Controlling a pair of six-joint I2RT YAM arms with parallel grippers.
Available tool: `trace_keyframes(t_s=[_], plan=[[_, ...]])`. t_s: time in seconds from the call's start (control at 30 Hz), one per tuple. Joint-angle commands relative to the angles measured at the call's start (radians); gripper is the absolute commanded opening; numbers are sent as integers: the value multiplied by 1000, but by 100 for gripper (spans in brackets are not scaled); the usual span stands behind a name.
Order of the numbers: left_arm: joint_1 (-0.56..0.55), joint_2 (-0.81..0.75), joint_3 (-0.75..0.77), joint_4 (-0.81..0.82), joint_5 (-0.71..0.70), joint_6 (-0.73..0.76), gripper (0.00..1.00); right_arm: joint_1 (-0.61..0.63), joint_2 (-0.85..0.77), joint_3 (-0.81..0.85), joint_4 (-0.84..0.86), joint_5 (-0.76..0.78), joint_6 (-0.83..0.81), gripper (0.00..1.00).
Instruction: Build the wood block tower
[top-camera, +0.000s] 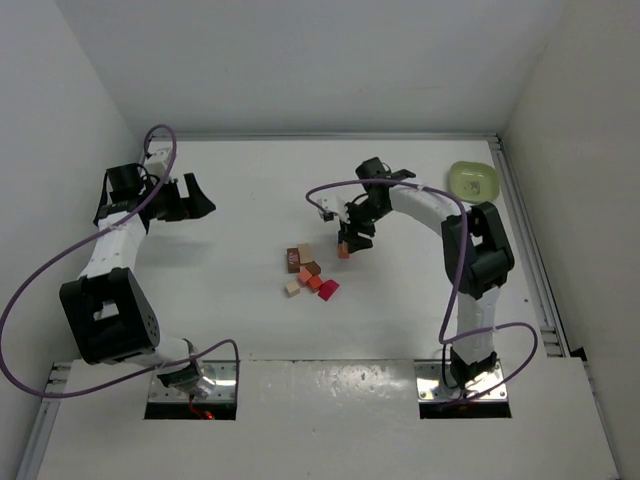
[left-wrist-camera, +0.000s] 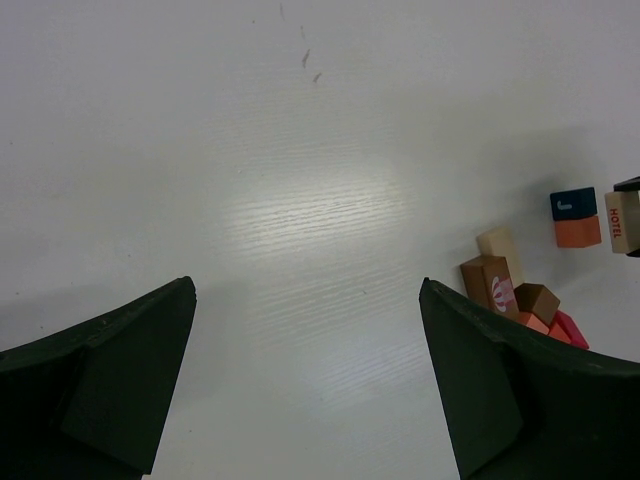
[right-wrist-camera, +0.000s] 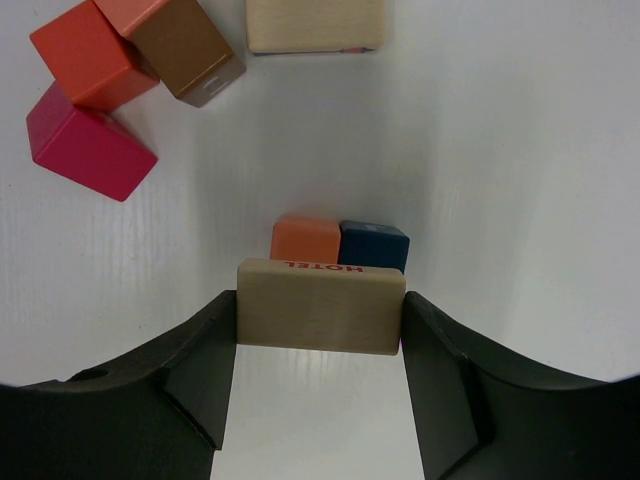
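right gripper (right-wrist-camera: 320, 308) is abt half open and clamped on a pale block (right-wrist-camera: 320, 322) w/ red letters, just by an orange block (right-wrist-camera: 305, 240) and a dark blue block (right-wrist-camera: 373, 246) that touch each other, other blocks (top-camera: 308, 272) lie near on the table (top-camera: 220, 310), left gripper (left-wrist-camera: 305, 335) is wide open w/ nothing in it.

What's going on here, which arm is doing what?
The right tool grips a pale wood block printed HOTEL. It holds it right by an orange block and a dark blue block, which sit touching each other on the table. The left tool is open and holds nothing, off to its own side. Several loose blocks lie mid-table; no tall tower shows yet.
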Motion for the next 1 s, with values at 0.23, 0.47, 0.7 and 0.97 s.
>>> trace_keyframes(t_s=[0.23,0.47,0.7,0.97], plan=[[-11,9,30,38,4,-7,100,6,47,44,38,-5,20,56],[-11,18,30,38,4,-7,100,14,58,56,44,-6,23,57],[-11,27,30,38,-6,-7,100,17,67,72,50,-11,30,57],[-11,36,30,38,-6,-7,100,15,78,67,44,-5,32,58]])
